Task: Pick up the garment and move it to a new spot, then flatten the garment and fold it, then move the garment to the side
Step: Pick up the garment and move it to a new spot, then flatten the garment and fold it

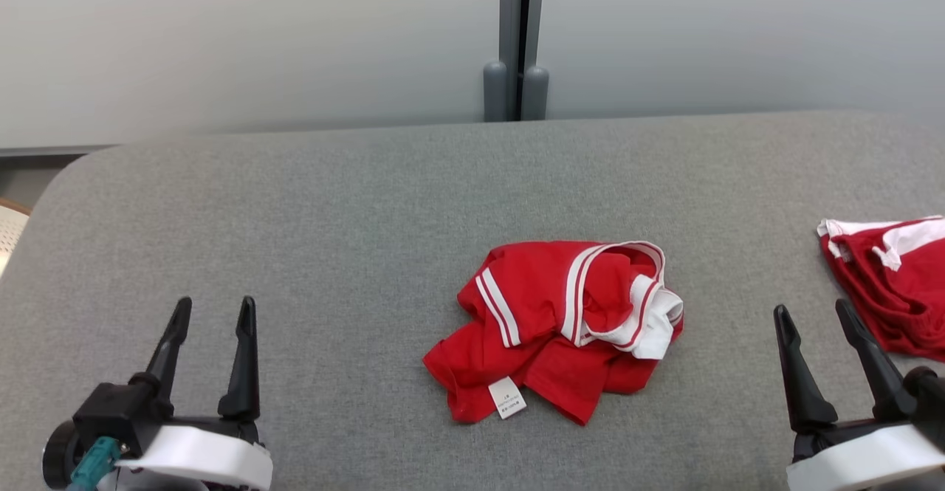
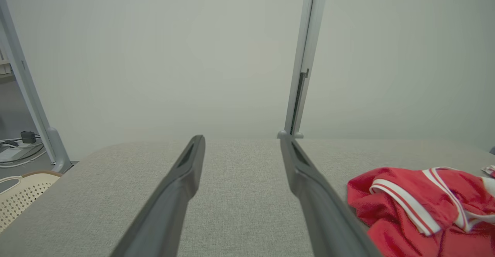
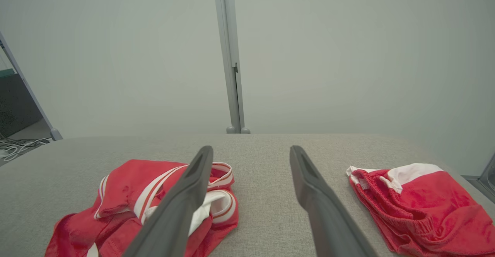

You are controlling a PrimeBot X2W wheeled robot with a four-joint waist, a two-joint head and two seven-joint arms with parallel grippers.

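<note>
A crumpled red garment with white stripes and a white care tag lies in a heap at the middle of the grey table. It also appears at the lower right of the left wrist view and the lower left of the right wrist view. My left gripper stands open at the lower left, well clear of the garment, nothing between its fingers. At the lower right my right gripper is open and empty too, right of the heap.
A second red and white garment lies at the table's right edge, close to my right gripper, and again at right. A grey partition post stands behind the table. A cream perforated basket sits off the table's left side.
</note>
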